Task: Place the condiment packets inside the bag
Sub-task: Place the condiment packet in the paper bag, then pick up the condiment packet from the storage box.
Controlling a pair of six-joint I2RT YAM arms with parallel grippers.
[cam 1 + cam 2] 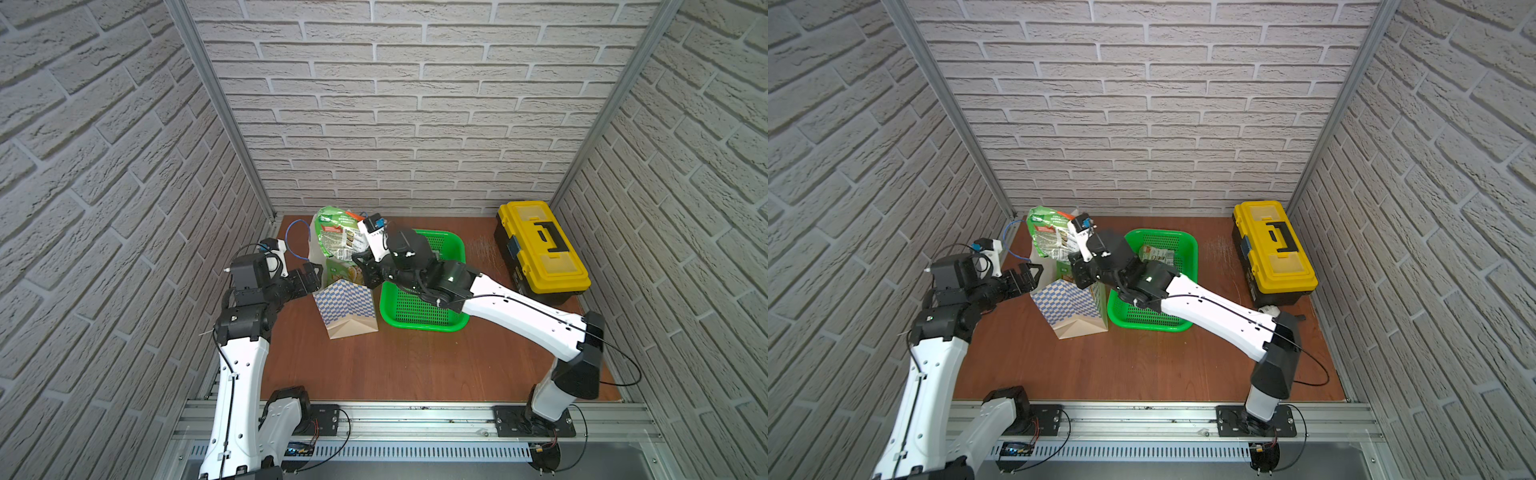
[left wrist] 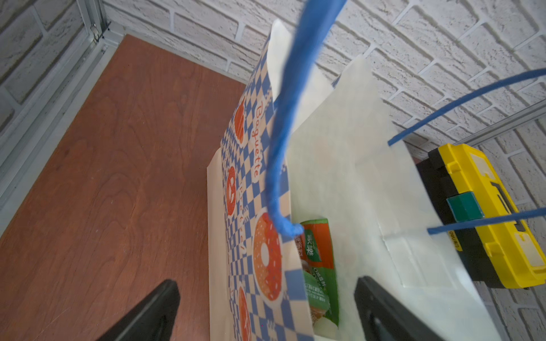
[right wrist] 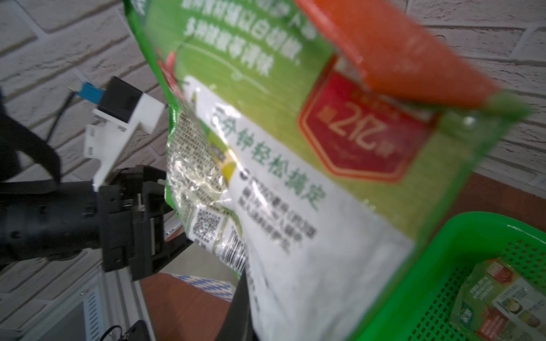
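The left gripper (image 1: 312,277), black hard plastic, stands wide open, its fingers (image 2: 153,310) on either side of the bag's patterned left wall. The single bag (image 1: 347,309) is tall folded paper, blue-and-white checked with orange doughnut prints and plain white inside. It has two blue cord handles (image 2: 279,147) and stands left of centre on the reddish wood-grain table (image 1: 395,365). Three flat, crinkly green foil packets with orange-red panels show. The bagged packet (image 2: 320,265) sits inside the bag. The held packet (image 1: 338,235) is over the bag's mouth, its lower edge pinched tight by the right gripper (image 1: 360,258). The basket packet (image 1: 1156,254) lies in the one green perforated plastic basket (image 1: 419,322), just right of the bag. Far right sits one boxy yellow-and-black toolbox (image 1: 540,245).
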